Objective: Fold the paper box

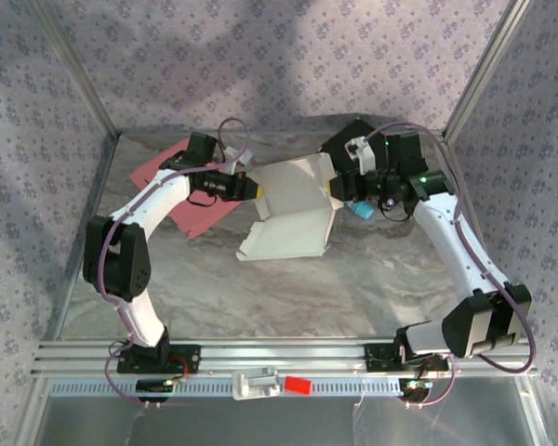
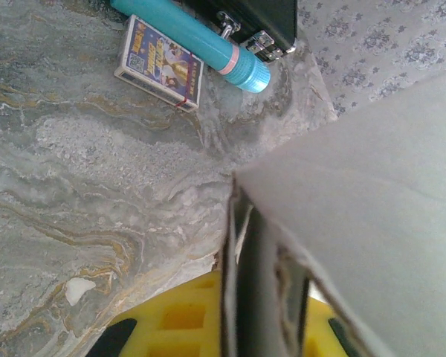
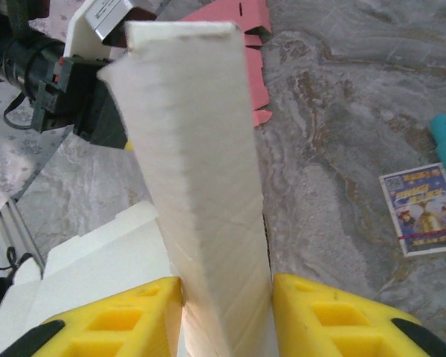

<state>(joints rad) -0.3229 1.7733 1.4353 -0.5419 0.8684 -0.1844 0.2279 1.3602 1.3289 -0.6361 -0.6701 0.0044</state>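
paper box [image 1: 293, 209] sits half-folded mid-table toward the far side, between the two arms. left gripper [image 1: 258, 189] is pressed together on the box's left wall, paper edge clamped in the jaws. right gripper [image 1: 340, 190] straddles the upright right flap [image 3: 201, 171], which fills the gap; can't tell if it's pinching or slack. pink sheet [image 1: 158, 169] far left, teal tube [image 1: 361, 211] and card pack [image 3: 424, 208] right of the box

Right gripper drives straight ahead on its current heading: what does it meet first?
The paper box: its upright white panel stands between the fingers of the right gripper. Behind the panel the left gripper looks next, depth unclear.
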